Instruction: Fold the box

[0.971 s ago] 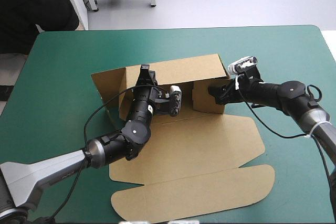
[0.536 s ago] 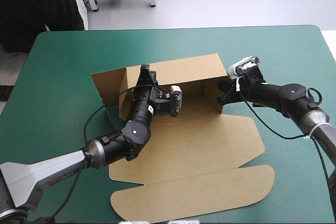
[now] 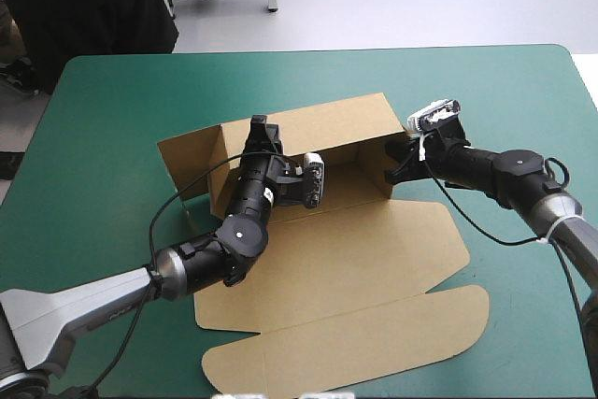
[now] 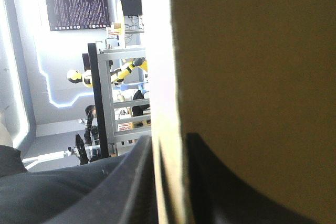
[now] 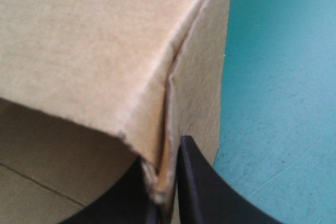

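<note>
Between fingers of left gripper [image 4: 169, 148]: raised back wall of the box [image 3: 336, 123] was loose.
Right gripper [image 5: 169, 157]: pinched the wall's end corner.
Handling: light, stiff board, probably; best gripped at edges beside creases.

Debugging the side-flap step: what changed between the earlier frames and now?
The right end effector, open before, closed on the back wall's right end corner. The left side wall drifted slightly outward. The left end effector began to open around the back wall; the lid stayed flat on the teal-green table.
</note>
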`<state>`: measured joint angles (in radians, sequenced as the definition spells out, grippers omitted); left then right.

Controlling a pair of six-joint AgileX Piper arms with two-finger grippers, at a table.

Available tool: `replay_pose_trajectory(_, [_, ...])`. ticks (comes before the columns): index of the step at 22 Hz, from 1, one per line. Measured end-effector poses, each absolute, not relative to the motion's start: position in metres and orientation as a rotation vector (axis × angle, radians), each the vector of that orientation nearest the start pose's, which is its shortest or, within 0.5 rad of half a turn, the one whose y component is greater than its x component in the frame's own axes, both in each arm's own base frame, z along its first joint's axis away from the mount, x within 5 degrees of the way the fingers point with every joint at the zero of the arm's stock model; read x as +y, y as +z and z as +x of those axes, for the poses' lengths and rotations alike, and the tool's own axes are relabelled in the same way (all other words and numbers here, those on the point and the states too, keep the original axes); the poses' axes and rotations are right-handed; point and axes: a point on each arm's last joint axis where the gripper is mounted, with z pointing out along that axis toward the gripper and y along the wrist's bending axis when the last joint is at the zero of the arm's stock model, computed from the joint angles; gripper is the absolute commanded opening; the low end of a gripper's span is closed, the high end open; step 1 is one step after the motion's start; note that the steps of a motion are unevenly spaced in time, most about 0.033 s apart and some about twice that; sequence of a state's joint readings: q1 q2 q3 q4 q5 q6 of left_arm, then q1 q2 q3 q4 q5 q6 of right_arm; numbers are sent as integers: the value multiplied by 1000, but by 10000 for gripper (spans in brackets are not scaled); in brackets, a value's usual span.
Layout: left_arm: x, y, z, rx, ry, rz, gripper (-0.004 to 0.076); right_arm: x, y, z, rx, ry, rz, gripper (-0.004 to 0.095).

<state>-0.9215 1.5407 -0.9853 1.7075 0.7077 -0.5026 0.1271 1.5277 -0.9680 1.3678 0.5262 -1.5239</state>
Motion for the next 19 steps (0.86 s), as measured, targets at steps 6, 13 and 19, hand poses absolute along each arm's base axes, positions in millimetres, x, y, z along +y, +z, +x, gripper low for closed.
replay_pose_trajectory(6, [-239, 288, 236, 1253, 824, 1478, 388, 82, 268, 321, 2031, 461, -571, -14])
replay_pose_trajectory(13, [-269, 294, 188, 1153, 865, 1462, 388, 67, 283, 340, 2004, 266, -390, -14])
replay_pose_trajectory(19, [-282, 296, 164, 1094, 838, 1478, 290, 66, 285, 341, 1996, 260, -378, -14])
